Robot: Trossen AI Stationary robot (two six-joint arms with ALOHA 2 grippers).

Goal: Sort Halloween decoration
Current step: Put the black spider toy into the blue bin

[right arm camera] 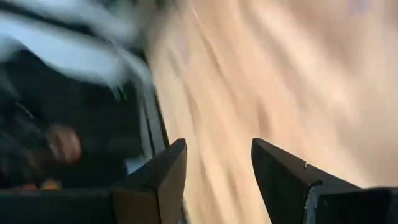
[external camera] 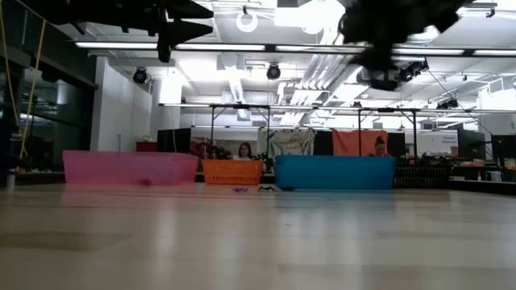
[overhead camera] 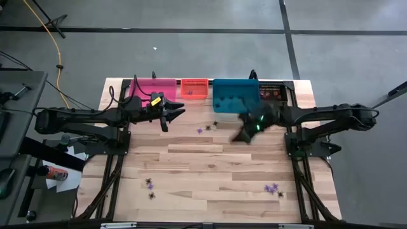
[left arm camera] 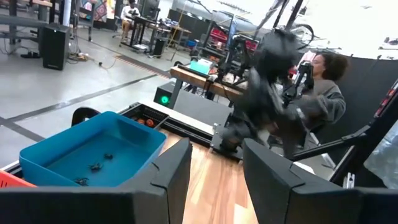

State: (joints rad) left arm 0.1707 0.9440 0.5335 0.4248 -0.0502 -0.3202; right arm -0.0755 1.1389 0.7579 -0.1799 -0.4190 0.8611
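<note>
High view shows the left gripper [overhead camera: 170,116] just in front of the pink bin [overhead camera: 153,88], above the table [overhead camera: 216,172]. Its two fingers stand apart with a clear gap, and the left wrist view shows nothing between them. It touches no trinket.

The right gripper [overhead camera: 243,135] hangs in front of the blue bin [overhead camera: 236,95], a little toward the right side of it, and it looks blurred in this view. In the right wrist view its fingers [right arm camera: 163,180] are also spread, and between them only the blurred wood of the table is seen. It holds nothing.

I can read no label or writing on the bins or on the arms.

The Halloween decoration is many tiny pieces. Some dark ones [left arm camera: 99,164] lie inside the blue bin. A purple one [overhead camera: 200,130] and two dark ones [overhead camera: 210,126] lie on the table just in front of the blue bin, between the two grippers. Far from the blue bin, near the front edge of the table, there are two dark pieces [overhead camera: 150,189] on the left side and a small purple group [overhead camera: 272,188] on the right side. The orange bin [overhead camera: 195,88] stands between the pink bin and the blue bin; it holds a small purple piece.
</note>
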